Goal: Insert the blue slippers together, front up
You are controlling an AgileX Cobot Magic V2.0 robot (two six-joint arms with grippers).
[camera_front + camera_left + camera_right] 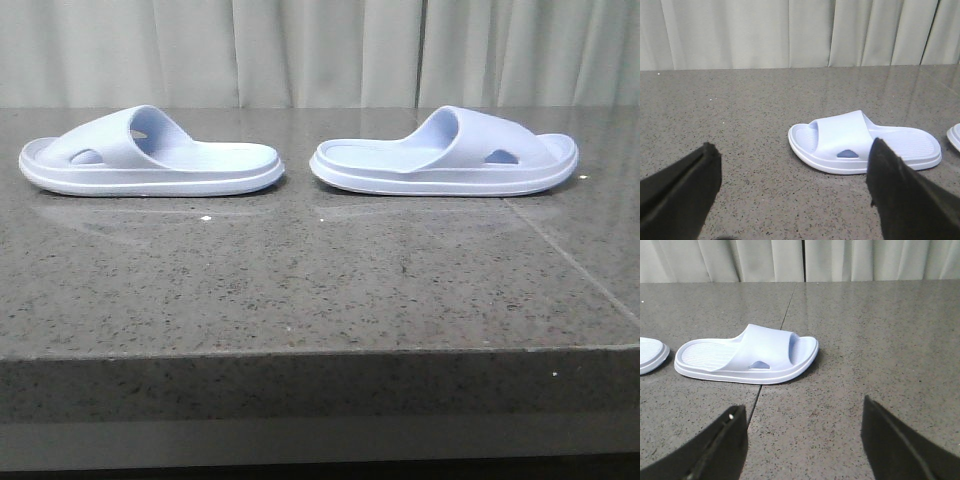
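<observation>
Black fingers (682, 190) of the left gripper (795, 192) are seen spread wide apart in the left wrist view, nothing being held between them, and bare speckled stone is shown in the gap. Likewise, the fingers (722, 442) of the right gripper (807, 440) are held well apart over the surface (300, 290), with nothing clamped. Beyond the left fingers, the left slipper (865, 142) is found lying flat on its sole, apart from the gripper, its strap end turned away from its partner. Beyond the right fingers, the right slipper (747, 360) is seen resting flat as well, across a seam line in the stone, untouched. In the front view, both pale blue slippers are placed side by side toward the far part of the grey granite surface, the left one (150, 155) and the right one (445, 155) lying heel to heel with a gap between them, toes pointed outward. A pale curtain (320, 50) is hung behind the surface.
</observation>
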